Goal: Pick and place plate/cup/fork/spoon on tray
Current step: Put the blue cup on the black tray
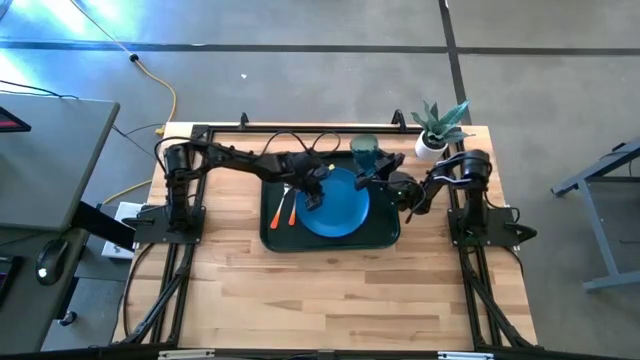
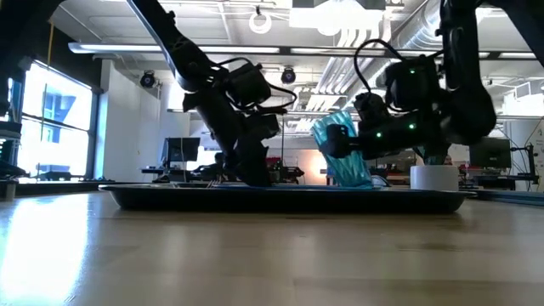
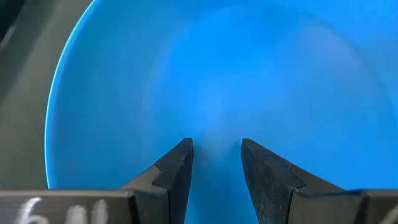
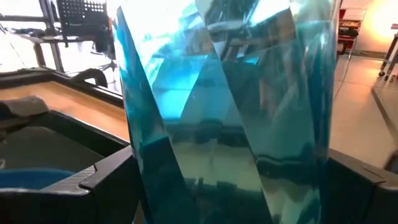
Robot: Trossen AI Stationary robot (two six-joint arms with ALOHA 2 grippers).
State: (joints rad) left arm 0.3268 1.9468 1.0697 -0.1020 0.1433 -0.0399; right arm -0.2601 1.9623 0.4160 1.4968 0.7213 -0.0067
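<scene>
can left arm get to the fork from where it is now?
Probably yes. The left gripper hangs open and empty over the plate; the fork lies uncovered on the tray beside the plate, next to the spoon, which crowds it.

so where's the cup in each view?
High: cup at the tray's far right corner, beside the plate.
Low: right of centre, tilted, between the right gripper's fingers.
Left wrist: not visible, only plate.
Right wrist: fills the middle.
Shared landmark: the blue plate.
</scene>
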